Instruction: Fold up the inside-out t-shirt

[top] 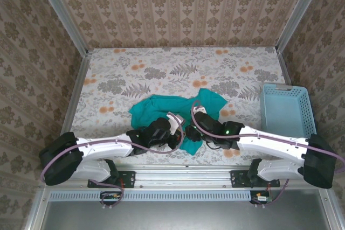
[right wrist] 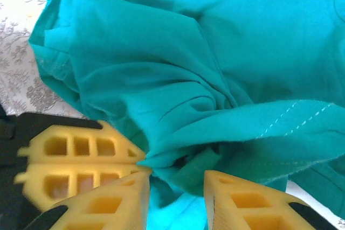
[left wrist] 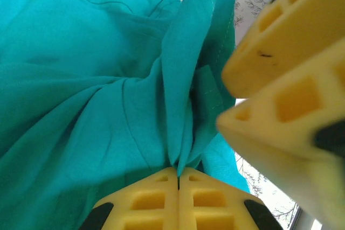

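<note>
A crumpled teal-green t-shirt [top: 161, 107] lies bunched just below the middle of the overhead frame, on the near part of a floral-patterned table [top: 135, 68], with one flap reaching up and right. The cloth is plain and soft, heaped in deep creases with some smoother, flatter areas showing. Seen close from the wrists, pale stitching runs along a hem at the right of the right wrist frame, and a seam line crosses a hanging fold at the upper middle of the left wrist frame.

The left gripper [left wrist: 178, 179], at the bottom centre of its own view, has its yellow jaws pressed together on a narrow fold of the shirt. The right gripper [right wrist: 177, 200], at the bottom of its view, stands narrowly apart, with a rolled edge of fabric lying in the gap and not visibly pinched. The two grippers meet almost nose to nose at the shirt's lower edge.

A light-blue slotted basket [top: 285, 111] sits at the right of the overhead frame, well apart from the shirt.
</note>
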